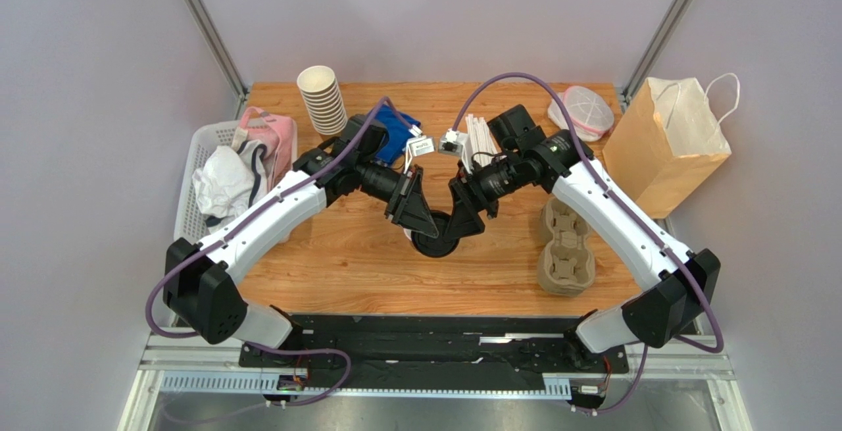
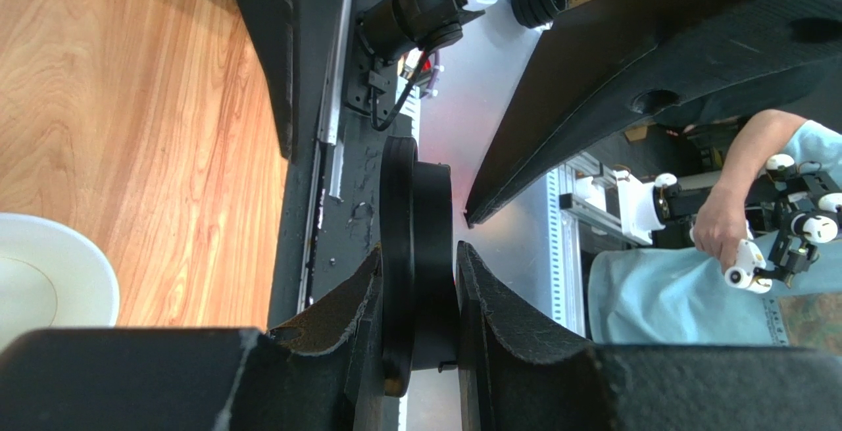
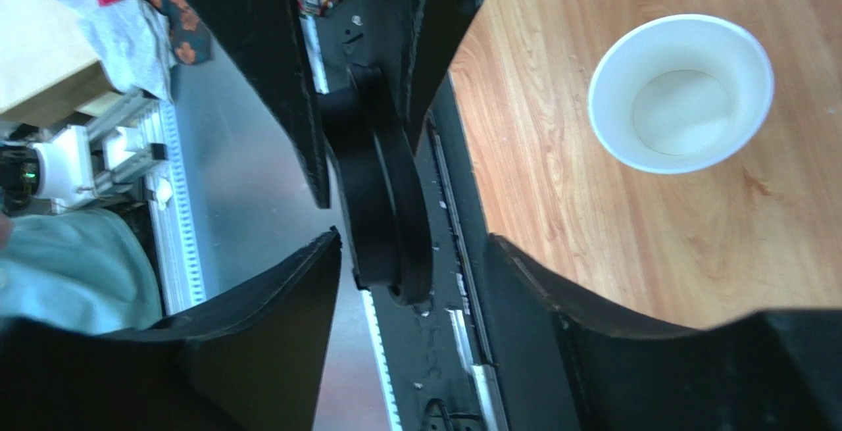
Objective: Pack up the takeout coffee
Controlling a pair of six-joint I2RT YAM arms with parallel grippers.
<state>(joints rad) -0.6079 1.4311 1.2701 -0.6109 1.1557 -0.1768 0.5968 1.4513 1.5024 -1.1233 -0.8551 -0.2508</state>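
**Takeout coffee cup open on the bench, its lid held roughly level above it**

From where I stand, the coffee is in two parts. The paper cup sits upright on the bench with its mouth facing straight up and nothing on it. In the overhead view it is hidden under the two wrists, which meet mid-bench.

The black lid is off the cup and up in the air. The left gripper has it pinched across its thickness, with both pads pressed to its flat faces. The right gripper comes in from the other side with its jaws wide, one finger on each side of the lid. There is a visible gap on both sides, so it holds nothing.

What matters is how the lid lies relative to the cup. The lid is held roughly level with its faces flat, while the cup's mouth lies flat underneath it. To my eye the lid has to be lowered onto the rim before it can seat.

I cannot tell which arm is nearer the cup. The pulp cup carrier and the paper bag both sit on the right arm's side.
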